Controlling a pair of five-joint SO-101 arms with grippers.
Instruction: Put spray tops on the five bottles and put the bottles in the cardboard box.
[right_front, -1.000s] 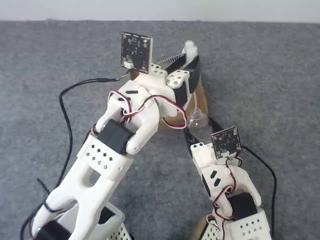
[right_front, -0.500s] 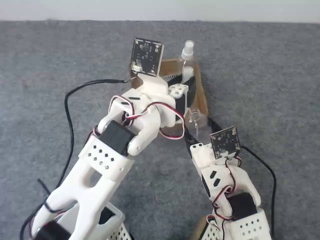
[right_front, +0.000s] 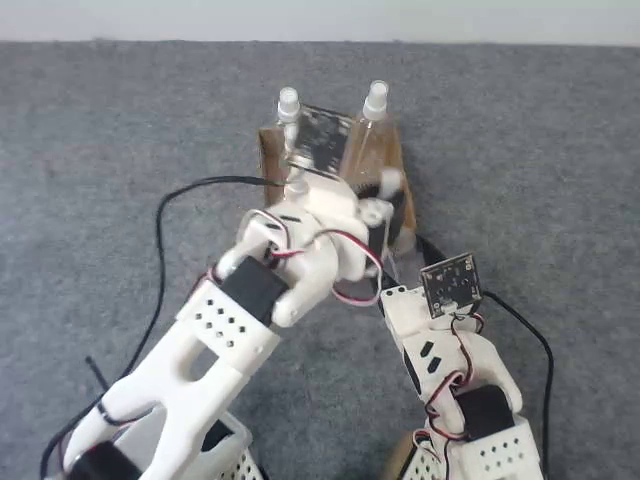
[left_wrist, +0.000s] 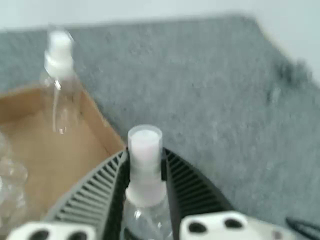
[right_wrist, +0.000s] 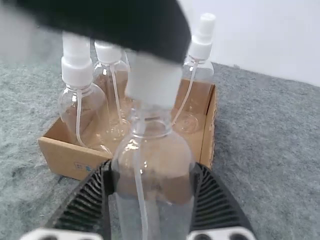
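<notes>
1. The grey bench (right_front: 90, 150) has the box (right_wrist: 65, 150) near its far edge.
2. Four bottles (right_wrist: 77, 95) with tops on stand in the box.
3. The right claw (right_wrist: 150, 192) grips one more bottle (right_wrist: 150, 155) just by the box's near side.
4. The left claw (left_wrist: 145, 162) pinches the top (left_wrist: 145, 142) on its neck.
5. Still to do, I think: finish this top, then box the bottle.

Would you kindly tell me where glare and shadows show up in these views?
Right wrist view: small white glints on the held bottle and fainter ones on the boxed bottles. High view: even light, no hard shadows on the grey mat. Left wrist view: no glare on the spray top.
</notes>
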